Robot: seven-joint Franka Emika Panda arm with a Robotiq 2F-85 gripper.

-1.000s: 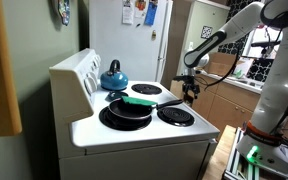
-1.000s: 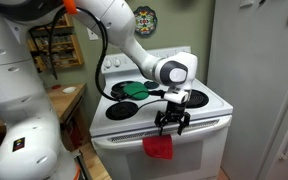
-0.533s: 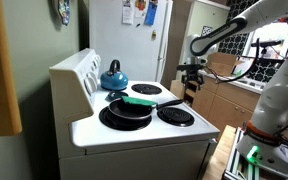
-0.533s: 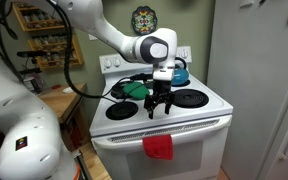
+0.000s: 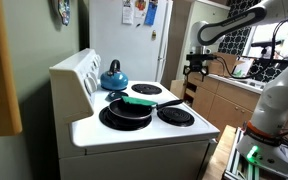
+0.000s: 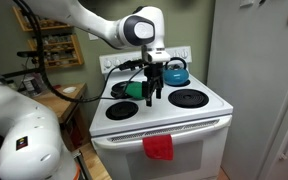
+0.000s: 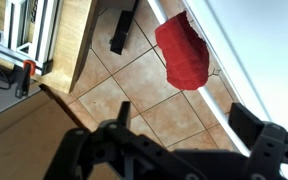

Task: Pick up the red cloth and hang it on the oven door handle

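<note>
The red cloth (image 6: pixel 158 148) hangs over the oven door handle (image 6: pixel 199 127) at the front of the white stove. In the wrist view the cloth (image 7: pixel 182 52) drapes from the handle bar (image 7: pixel 230 78) above the tiled floor. My gripper (image 6: pixel 150 92) is open and empty, raised well above the stove front, over the cooktop edge. It also shows in an exterior view (image 5: pixel 195 71), high and off the stove's side. In the wrist view the fingers (image 7: pixel 184 125) are spread with nothing between them.
On the stove top sit a blue kettle (image 5: pixel 113 75), a black pan (image 5: pixel 130 108) with a green cloth (image 5: pixel 139 101), and a front burner (image 6: pixel 121 110). A fridge (image 5: pixel 144 40) stands behind. Wooden cabinets (image 5: pixel 222 100) are beside the stove.
My gripper has risen from just above the hanging cloth at the oven handle to high above the stove front. The cloth stays on the handle.
</note>
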